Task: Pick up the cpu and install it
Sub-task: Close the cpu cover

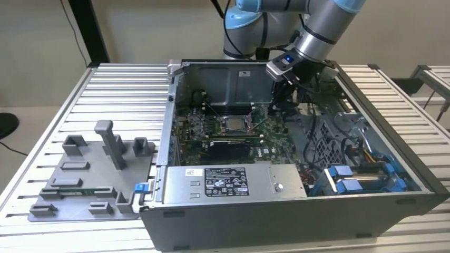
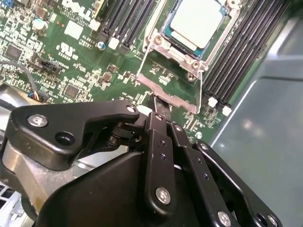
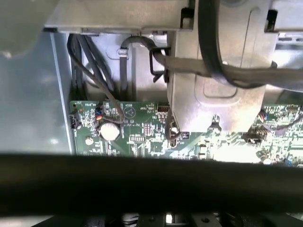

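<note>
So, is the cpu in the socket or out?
In. The cpu lies flat inside the socket on the board, silvery top up.

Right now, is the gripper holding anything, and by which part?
Not the cpu: it lies in the socket. The gripper sits at the edge of the socket's metal frame; whether it grips that cannot be told.

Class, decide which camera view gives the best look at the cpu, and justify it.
The second wrist view: the cpu sits close, its silvery top plain in the socket. The exterior view shows it small on the motherboard. The first wrist view faces cables instead.
</note>
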